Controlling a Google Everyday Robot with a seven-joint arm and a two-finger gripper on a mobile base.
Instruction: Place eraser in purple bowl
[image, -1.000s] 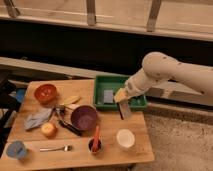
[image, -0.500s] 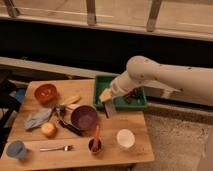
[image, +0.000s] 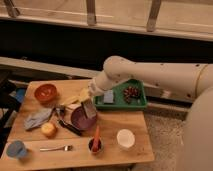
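Note:
My gripper (image: 86, 101) hangs at the end of the white arm that reaches in from the right, over the right rim of the purple bowl (image: 79, 121). It is shut on the eraser (image: 89, 109), a flat grey block that hangs down tilted, its lower end just above the bowl's right side. The bowl sits at the middle of the wooden table (image: 112, 125), partly hidden by the eraser.
A green tray (image: 141, 102) with a blue-grey pad (image: 108, 96) and dark fruit (image: 131, 93) sits at the back right. Also on the table are an orange-red bowl (image: 45, 92), grey cloth (image: 36, 119), orange fruit (image: 48, 129), white cup (image: 125, 138), fork (image: 55, 148) and blue cup (image: 16, 149).
The arm has swung left from over the green tray, carrying the eraser, and now holds it lower, over the purple bowl's right side.

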